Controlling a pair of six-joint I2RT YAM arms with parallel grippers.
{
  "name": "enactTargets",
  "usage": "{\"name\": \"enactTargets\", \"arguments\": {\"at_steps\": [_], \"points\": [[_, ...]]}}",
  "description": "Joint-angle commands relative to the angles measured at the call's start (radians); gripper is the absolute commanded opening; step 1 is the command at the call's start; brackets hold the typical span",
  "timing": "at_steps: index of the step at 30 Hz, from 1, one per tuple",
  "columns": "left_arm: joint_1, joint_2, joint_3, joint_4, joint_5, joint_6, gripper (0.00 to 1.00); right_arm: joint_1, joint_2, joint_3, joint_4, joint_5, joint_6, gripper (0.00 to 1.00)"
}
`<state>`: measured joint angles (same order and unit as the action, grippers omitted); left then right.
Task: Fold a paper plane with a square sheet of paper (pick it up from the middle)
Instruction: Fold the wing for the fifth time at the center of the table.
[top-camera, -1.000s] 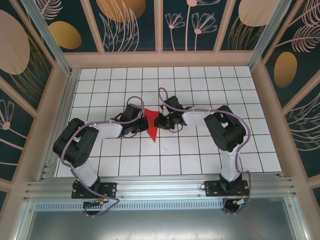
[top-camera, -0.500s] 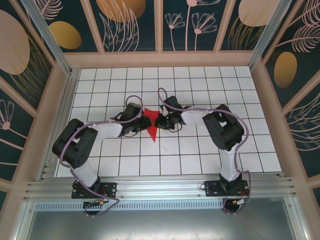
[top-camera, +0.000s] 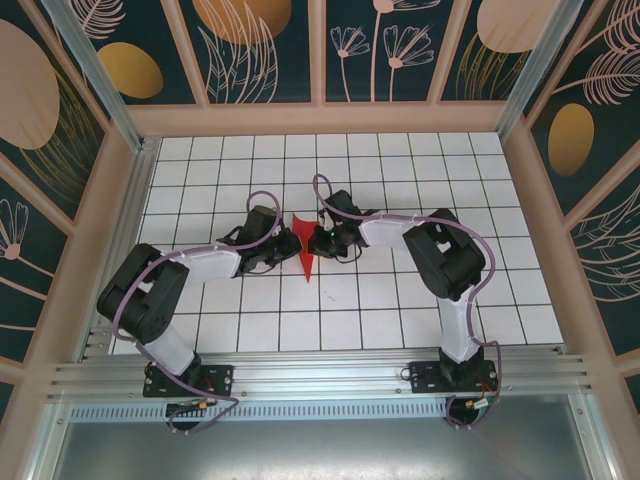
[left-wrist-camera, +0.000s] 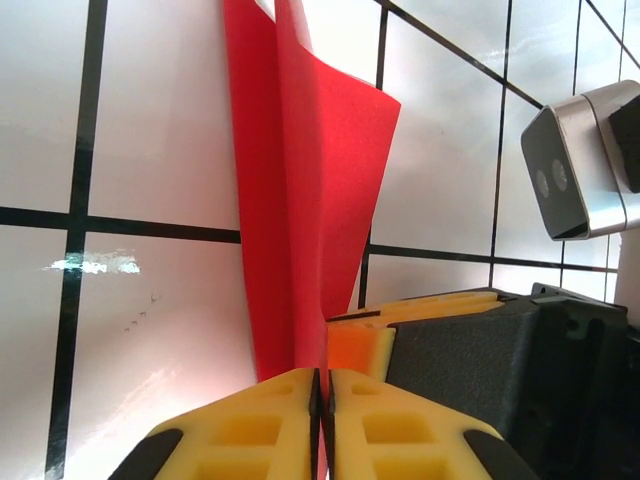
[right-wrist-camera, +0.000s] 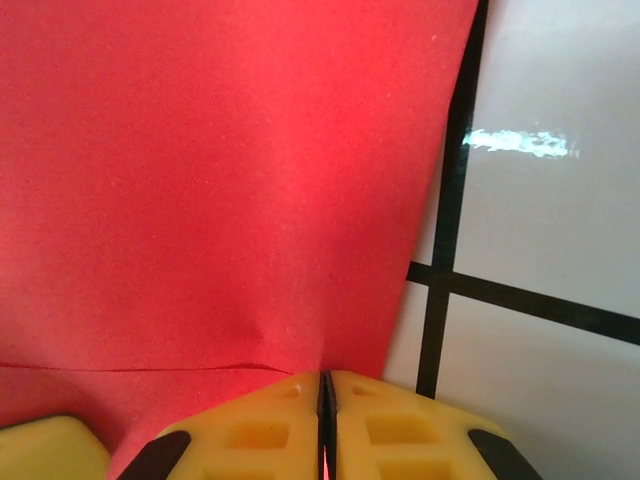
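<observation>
Though slim overhead, red paper two-layered close-up.

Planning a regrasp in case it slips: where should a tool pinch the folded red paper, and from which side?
Probably best to pinch the folded red paper at its raised centre crease, where layers stand off the table, coming in low from the side, one finger per face. The left tool and right tool are each shut on it, from opposite sides.

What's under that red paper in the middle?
The white tiled table, its black grid lines running out from the paper's edges. The tiles directly beneath the paper are covered, so anything lying there can't be seen.
</observation>
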<state>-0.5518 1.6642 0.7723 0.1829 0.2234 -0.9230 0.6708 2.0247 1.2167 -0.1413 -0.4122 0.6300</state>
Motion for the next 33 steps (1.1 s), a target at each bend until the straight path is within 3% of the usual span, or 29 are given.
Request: {"name": "enactTargets", "arguments": {"at_steps": [1, 5, 9, 12, 33], "points": [[-0.008, 0.034, 0.035, 0.0, -0.037, 0.005, 0.1, 0.018, 0.066, -0.005, -0.087, 0.098, -0.015, 0.13], [-0.013, 0.041, 0.043, -0.039, -0.069, 0.051, 0.16, 0.019, 0.062, -0.006, -0.08, 0.087, -0.006, 0.13], [-0.015, 0.009, -0.028, 0.068, -0.015, 0.053, 0.3, 0.02, 0.056, -0.008, -0.068, 0.07, 0.015, 0.13], [-0.027, -0.006, -0.067, 0.119, -0.012, 0.058, 0.33, 0.02, 0.053, -0.009, -0.062, 0.058, 0.034, 0.13], [-0.139, -0.058, -0.275, 0.392, -0.169, 0.022, 0.19, 0.008, 0.049, -0.046, 0.001, 0.002, 0.172, 0.11]]}}
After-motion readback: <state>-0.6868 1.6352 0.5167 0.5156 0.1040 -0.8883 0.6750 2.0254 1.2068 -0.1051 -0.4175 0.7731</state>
